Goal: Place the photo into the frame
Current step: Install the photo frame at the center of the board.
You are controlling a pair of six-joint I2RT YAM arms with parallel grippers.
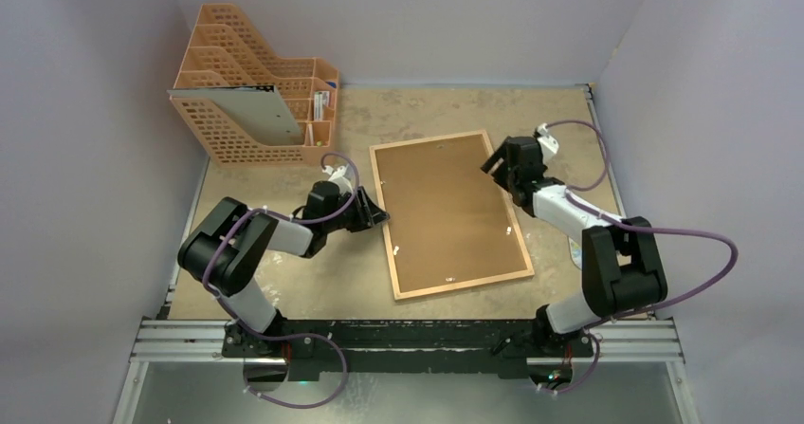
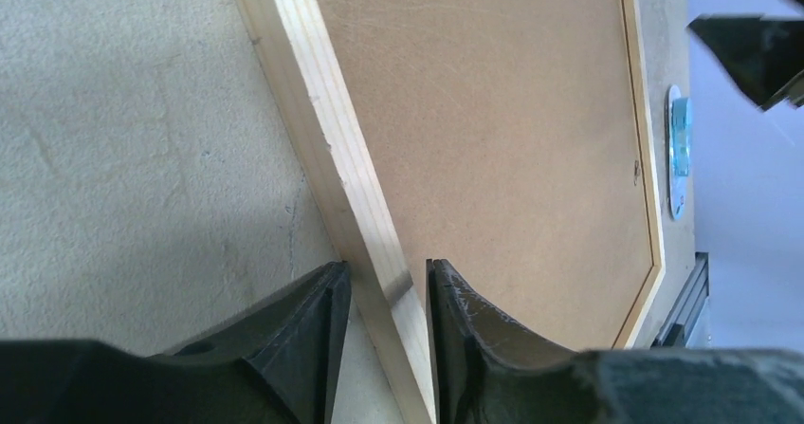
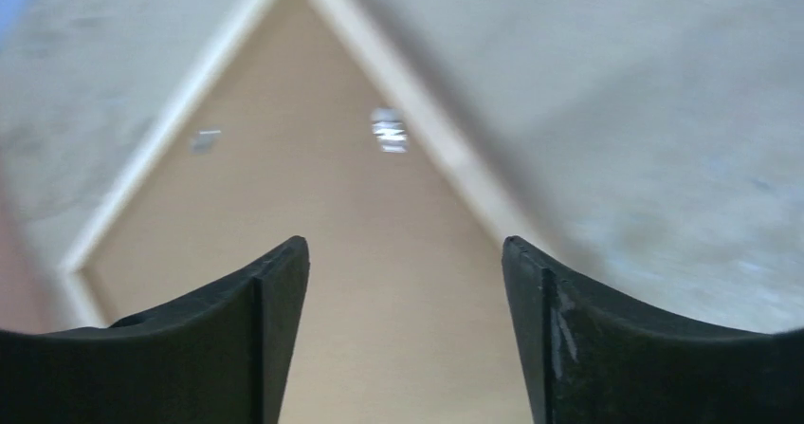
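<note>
If my left claw were pinching the frame by its rail, I'd lift slowly and level (right claw hangs spread above a corner).

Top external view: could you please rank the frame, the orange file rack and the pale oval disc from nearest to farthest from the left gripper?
1. The frame: its left rail sits between the left gripper's fingers.
2. The orange file rack: farther back, on the left.
3. The pale oval disc: far right, beyond the whole frame.
</note>
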